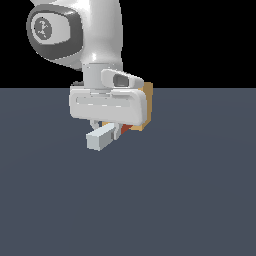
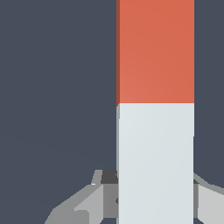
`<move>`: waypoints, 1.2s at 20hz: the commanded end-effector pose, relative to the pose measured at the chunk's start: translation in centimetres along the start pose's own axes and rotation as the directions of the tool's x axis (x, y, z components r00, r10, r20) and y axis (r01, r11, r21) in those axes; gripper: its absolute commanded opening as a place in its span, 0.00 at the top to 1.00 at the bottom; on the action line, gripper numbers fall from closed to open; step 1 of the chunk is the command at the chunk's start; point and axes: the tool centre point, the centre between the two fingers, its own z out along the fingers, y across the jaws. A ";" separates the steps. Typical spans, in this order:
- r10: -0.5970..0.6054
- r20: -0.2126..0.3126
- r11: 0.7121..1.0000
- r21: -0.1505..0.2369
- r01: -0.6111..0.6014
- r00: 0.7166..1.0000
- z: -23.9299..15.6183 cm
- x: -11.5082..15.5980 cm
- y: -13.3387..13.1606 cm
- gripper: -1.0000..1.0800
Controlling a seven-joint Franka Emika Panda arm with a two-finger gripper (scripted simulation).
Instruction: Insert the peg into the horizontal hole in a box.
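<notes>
Peg (image 2: 155, 131) clamped between the tool (image 1: 105, 125) fingers (image 2: 83, 203) at its pale half, lifted off the dark surface (image 1: 175, 200). Orange-red end pointing toward the tan box (image 1: 146, 107) just behind, mostly hidden by the arm. Hole not visible.

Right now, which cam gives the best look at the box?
Exterior view. Only there does the box show, as a tan edge sticking out behind the end effector, which hides most of it, so no hole is visible. The wrist view shows only the peg over the dark floor, no box.
</notes>
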 end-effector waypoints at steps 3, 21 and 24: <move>-0.012 -0.001 1.000 -0.003 0.012 1.000 -1.3 4.4 -3.0 1.00; -0.029 0.001 1.000 -0.001 0.029 1.000 -2.7 10.2 -7.1 1.00; -0.030 -0.002 1.000 -0.003 0.030 1.000 -2.9 10.7 -7.1 1.00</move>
